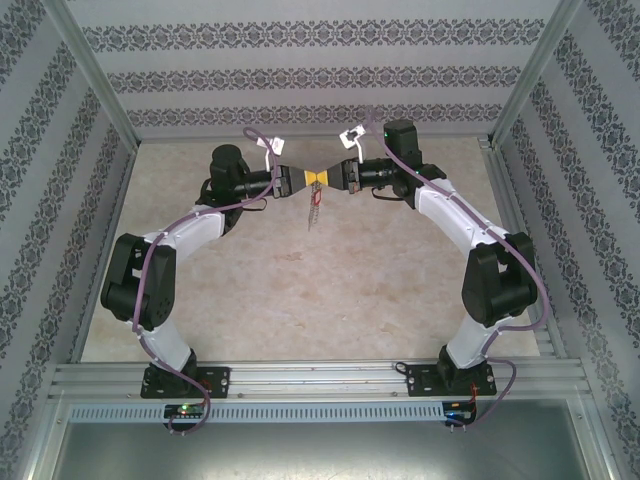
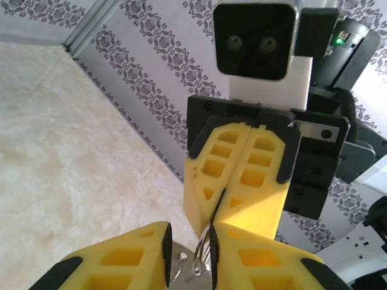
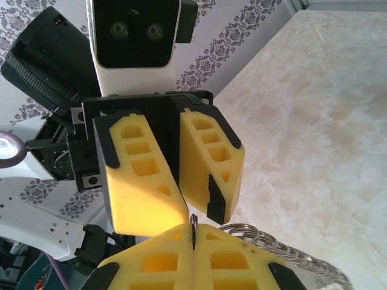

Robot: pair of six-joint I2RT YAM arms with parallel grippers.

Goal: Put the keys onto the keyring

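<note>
1. The left gripper (image 1: 309,178) and right gripper (image 1: 324,177) meet tip to tip, held up over the far middle of the table (image 1: 300,300).
2. The keyring (image 1: 313,212) hangs straight down from that meeting point as a thin grey strip, off the table.
3. The reddish bit on it looks like the keys (image 1: 315,200), but it's way too small to say how they're joined.
4. The right gripper is pinched tight. The left wrist view shows a thin metal wire (image 2: 216,214) coming out from between its yellow pads. In the right wrist view the row of rings (image 3: 266,241) runs off just beside its fingers.
5. The left gripper is down to a narrow slit with metal in it: small loops plus a flat silver bit (image 2: 180,261). I can't tell which of those it actually grips.
6. The view's pretty blocked. Each wrist camera stares straight at the other gripper's yellow fingers, which cover the spot where the metal parts meet. The right arm's camera box (image 2: 255,39) sits right above those fingers, and the left's box (image 3: 134,30) does the same from the other side.
7. Around it are patterned walls (image 1: 300,80) on three sides and aluminium posts (image 1: 95,75) at the corners. A rail (image 1: 320,378) carries the bases. Purple cables (image 1: 535,270) run along both arms, with white tags (image 1: 268,147) near the wrists.
</note>
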